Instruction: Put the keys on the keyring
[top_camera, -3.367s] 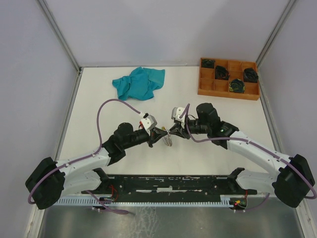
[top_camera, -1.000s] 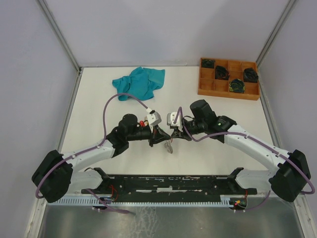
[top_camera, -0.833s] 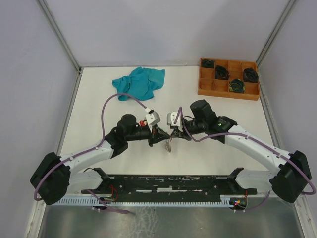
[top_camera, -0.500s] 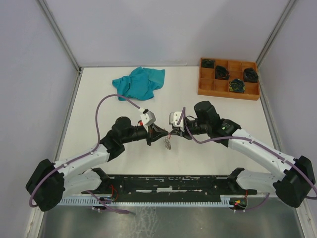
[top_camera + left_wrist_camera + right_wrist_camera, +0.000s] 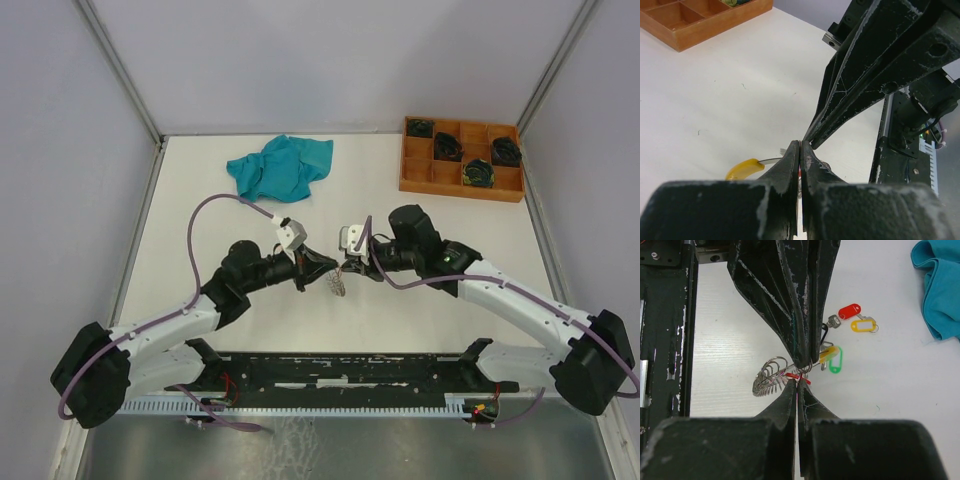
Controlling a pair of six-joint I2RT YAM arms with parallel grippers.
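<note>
One white table (image 5: 200,220) is shown; over it the left gripper (image 5: 799,150) and right gripper (image 5: 797,385) are met tip to tip, jaws pressed shut. The keyring (image 5: 742,169) is seen at their tips, wire coils (image 5: 765,384) bunched beside.

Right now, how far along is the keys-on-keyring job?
Not done yet: a fanned bunch of silver wire coils is gathered by the keyring. In hand: left gripper and right gripper are both pinched shut, tips meeting at the ring; what exactly they pinch is hidden. Still to do: red-tagged key and yellow-tagged key lie loose on the table; green tag sits beside the ring, attachment unclear.
</note>
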